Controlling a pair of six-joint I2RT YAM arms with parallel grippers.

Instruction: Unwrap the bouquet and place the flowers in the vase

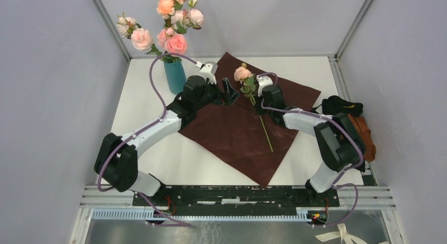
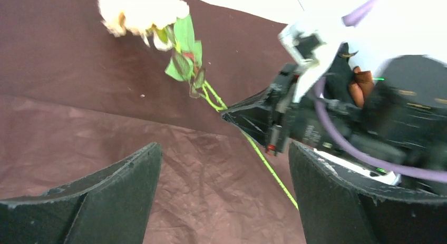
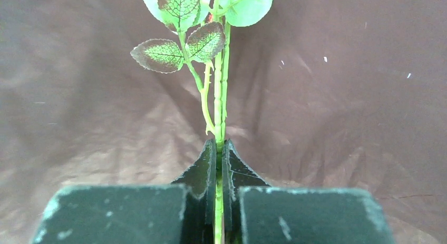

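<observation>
Maroon wrapping paper (image 1: 237, 133) lies spread flat; on it rests one pink rose (image 1: 242, 74), its stem pinched by the right gripper (image 3: 219, 162) — likely for lifting to the teal vase (image 1: 174, 76), where the other flowers (image 1: 171, 22) stand – the left gripper (image 2: 221, 154) hangs spread wide, empty

White table (image 1: 200, 160) — maroon paper (image 1: 237, 133), vase (image 1: 174, 76), cloths (image 1: 369, 138)

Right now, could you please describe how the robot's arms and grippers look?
The left arm and right arm share white links, bulky black joints and looping purple cables. The left gripper and right gripper each have two dark, wedge-shaped fingers.
</observation>
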